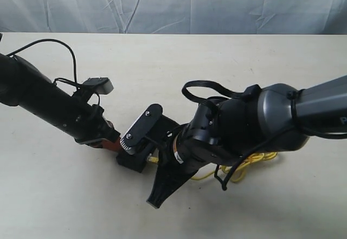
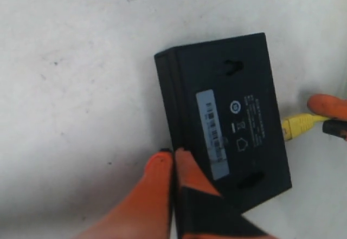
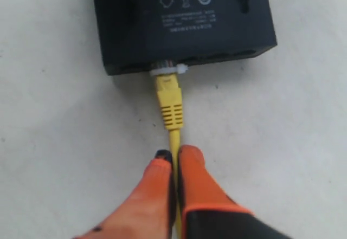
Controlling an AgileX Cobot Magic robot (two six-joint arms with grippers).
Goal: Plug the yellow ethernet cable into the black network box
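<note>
Two black arms are leaning in over a pale table (image 1: 179, 60) in the exterior view, the left arm (image 1: 49, 101) from the left and the right arm (image 1: 271, 120) from the right. They are meeting at the black network box (image 1: 133, 164), which is lying near the table's middle, mostly hidden under the wrists. The yellow ethernet cable (image 1: 255, 160) is lying in loose loops on the table under the right arm. In the left wrist view, the box is lying flat with its white label strip (image 2: 212, 133) facing up. The left gripper (image 2: 172, 155) is resting its orange fingers, pressed together with no gap, against one edge of the box — they are not pinching anything. At the opposite edge the cable's yellow boot (image 2: 297, 125) is meeting the box. In the right wrist view, the right gripper (image 3: 172, 155) is pinching the cord just behind the boot, fingers closed tight on it, while the clear plug (image 3: 165, 71) is sitting in a port on the box's edge.
</note>
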